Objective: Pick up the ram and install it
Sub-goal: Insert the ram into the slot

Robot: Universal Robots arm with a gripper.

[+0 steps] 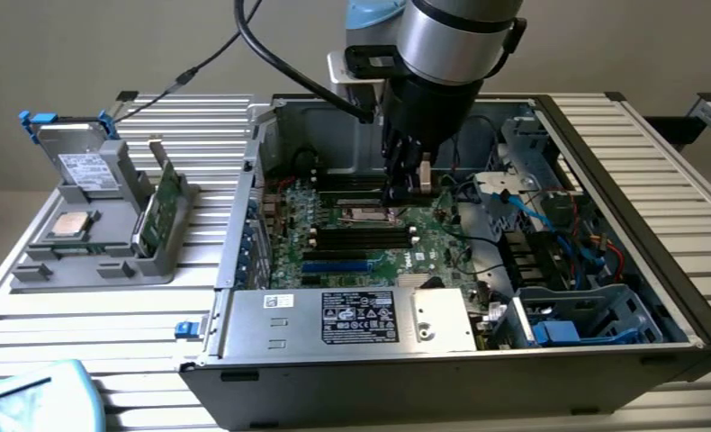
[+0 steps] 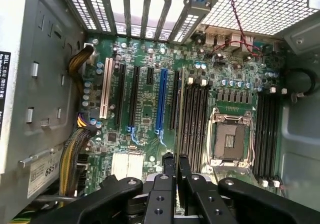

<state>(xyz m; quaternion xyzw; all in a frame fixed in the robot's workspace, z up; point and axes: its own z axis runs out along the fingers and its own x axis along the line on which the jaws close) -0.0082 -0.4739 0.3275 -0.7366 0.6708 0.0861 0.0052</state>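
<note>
An open desktop computer case (image 1: pixel 679 297) of grey sheet metal lies on a tabletop (image 1: pixel 115 315) of ribbed aluminium slats. A thick silver and black robot arm reaches down into it from twelve o'clock in the exterior view. Its claw (image 1: pixel 411 191) hangs just above the green motherboard (image 1: pixel 368 238), near the square metal-framed processor socket (image 2: pixel 230 139).

In the wrist view the claw (image 2: pixel 175 166) has two black, bolt-studded fingers (image 2: pixel 168 166). They are drawn almost together with only a thin slit between them, and the ram, a thin stick seen edge-on, is pinched there.

Another green circuit board stands on its edge in a grey moulded holder (image 1: pixel 92 261). The holder sits on the tabletop at nine o'clock from the case, well apart from the claw. It also carries a boxy metal drive (image 1: pixel 88 169) with a white label and a square chip (image 1: pixel 70 225) lying flat.

The board has long black memory slots (image 2: pixel 195 119) beside the socket, one bright blue slot (image 2: pixel 161 102) and one white slot (image 2: pixel 105 92). A bundle of yellow and black wires (image 2: pixel 70 154) curves along the case wall.

A black label on that wall reads "DELL", and a white sticker nearby begins "685". The silver power supply (image 1: pixel 344 315), at six o'clock in the case, bears a black label whose print is too small to read.
</note>
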